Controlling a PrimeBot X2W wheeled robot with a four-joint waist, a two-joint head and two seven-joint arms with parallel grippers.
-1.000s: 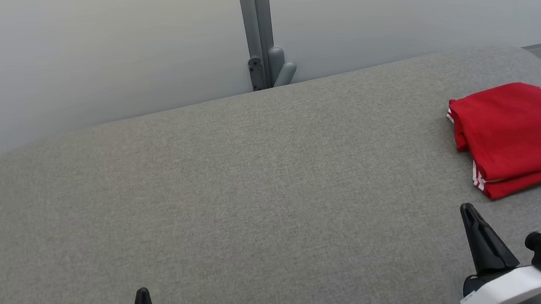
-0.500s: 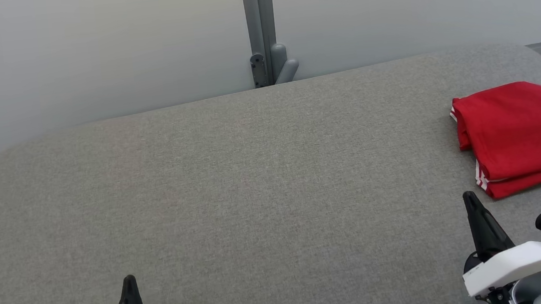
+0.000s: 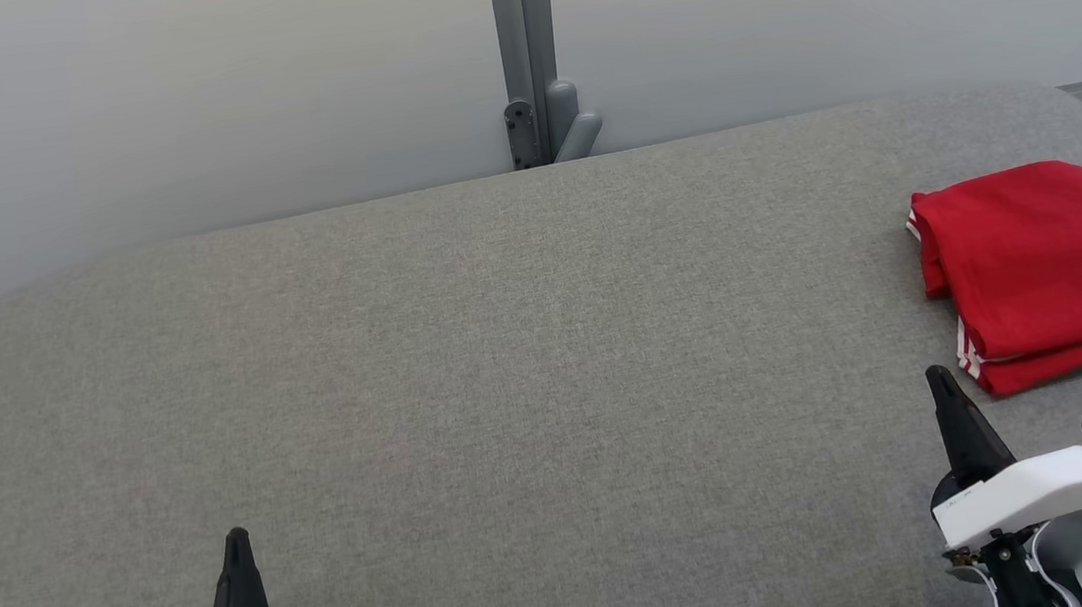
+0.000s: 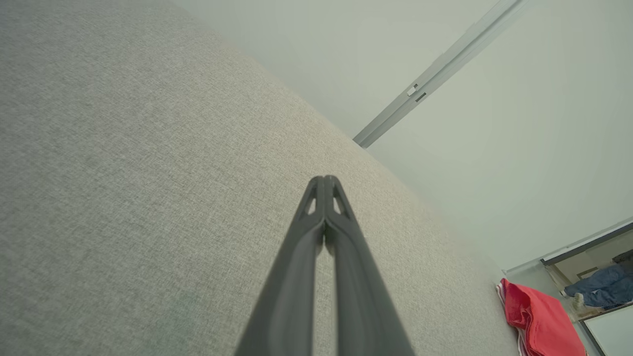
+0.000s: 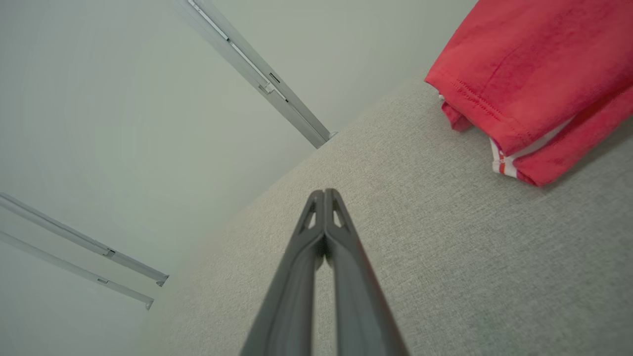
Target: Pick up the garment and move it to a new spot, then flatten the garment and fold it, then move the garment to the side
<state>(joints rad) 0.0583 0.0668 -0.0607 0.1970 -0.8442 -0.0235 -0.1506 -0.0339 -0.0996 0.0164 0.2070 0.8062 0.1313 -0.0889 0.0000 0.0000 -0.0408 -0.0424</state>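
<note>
The garment (image 3: 1050,270) is a red jersey with black and white lettering, folded into a neat stack at the right edge of the grey table (image 3: 508,367). The left wrist view catches the garment (image 4: 539,319) far off at lower right, and in the right wrist view the garment (image 5: 524,74) lies at upper right. My right gripper (image 3: 935,375) stands shut just in front of the garment's near corner, apart from it, holding nothing. My left gripper (image 3: 236,535) is shut too, low at the front left with nothing in it. Both wrist views show fingertips pressed together: left gripper (image 4: 324,179), right gripper (image 5: 324,192).
A pale wall runs behind the table, with a grey vertical post (image 3: 525,54) at its middle. The table's far corners are rounded. Blue cloth (image 4: 601,291) lies beyond the table's far end in the left wrist view.
The head camera has shifted, sliding the whole picture a little right. Both grippers reach farther up into the view than a second ago, and more of each wrist shows. The garment lies still.
</note>
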